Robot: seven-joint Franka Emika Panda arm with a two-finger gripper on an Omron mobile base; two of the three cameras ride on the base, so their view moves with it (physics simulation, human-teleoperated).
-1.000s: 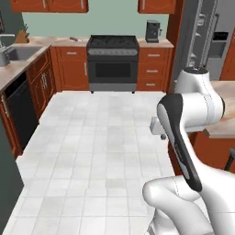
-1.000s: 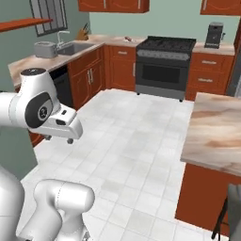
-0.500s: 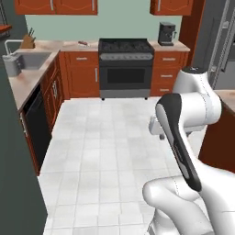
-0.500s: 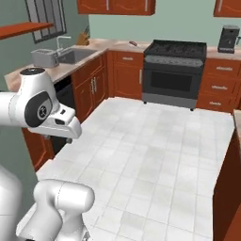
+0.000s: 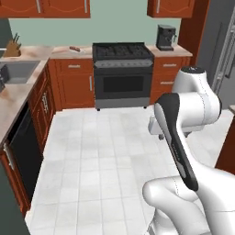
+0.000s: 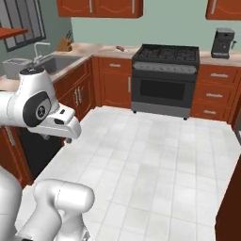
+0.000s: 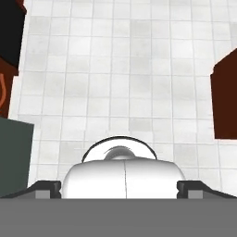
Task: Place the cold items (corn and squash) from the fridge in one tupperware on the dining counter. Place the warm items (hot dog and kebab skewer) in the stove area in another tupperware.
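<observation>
My fingers [image 7: 118, 189] stand wide apart with nothing between them; in the hand view their two dark tips sit far out toward the left and right at the bottom, pointing down at a pale tiled floor [image 7: 125, 69].

Ahead of me, across that floor, is the stove area [image 5: 123, 73]: a black range with burner grates on top and a dark oven door, set between red-brown cabinets [image 5: 75, 82]. From the right base view the same range [image 6: 165, 80] stands against the green back wall. On the counter [image 5: 69, 51] just left of the range lies a small dark reddish thing [image 5: 74, 48], too small for me to tell what it is; it shows again in the right base view [image 6: 121, 48]. A black coffee machine [image 5: 166, 36] stands on the counter to the right of the range.

Along the left wall the counter carries a sink [image 5: 16, 72], and a knife block [image 5: 13, 48] sits in the far corner. A black dishwasher front [image 5: 23, 160] is set below that counter, nearer me.

At the right edge of the left base view I see a strip of the grey steel fridge [image 5: 225, 50], doors shut as far as that strip shows. My white arm [image 5: 183, 119] is folded up in front of it, elbow high.
</observation>
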